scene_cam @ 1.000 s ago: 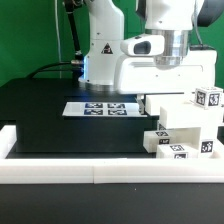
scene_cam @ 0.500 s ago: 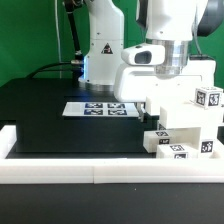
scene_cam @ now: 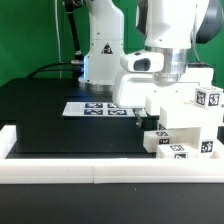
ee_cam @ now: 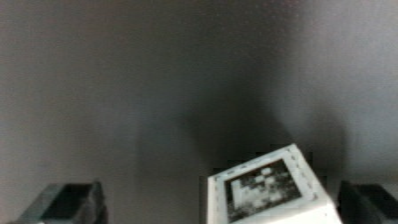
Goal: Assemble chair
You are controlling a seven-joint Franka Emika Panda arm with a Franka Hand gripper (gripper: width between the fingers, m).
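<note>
The chair's white blocky pieces (scene_cam: 186, 118) lie heaped at the exterior view's right, several of them showing black-and-white tags. My gripper (scene_cam: 142, 116) hangs open just beside the heap's left edge, low over the black table. In the wrist view one white tagged piece (ee_cam: 267, 188) sits between my dark fingers (ee_cam: 68, 203), nearer the other finger, with a gap on both sides. My gripper (ee_cam: 222, 204) is holding nothing. The piece's lower part is cut off by the frame edge.
The marker board (scene_cam: 98, 108) lies flat on the black table (scene_cam: 50, 120) behind my hand. A long white border rail (scene_cam: 100, 172) runs along the table's front edge. The robot's white base (scene_cam: 100, 50) stands at the back.
My arm has come down, bringing the open gripper close to the heap's left side. The pieces have not moved.
</note>
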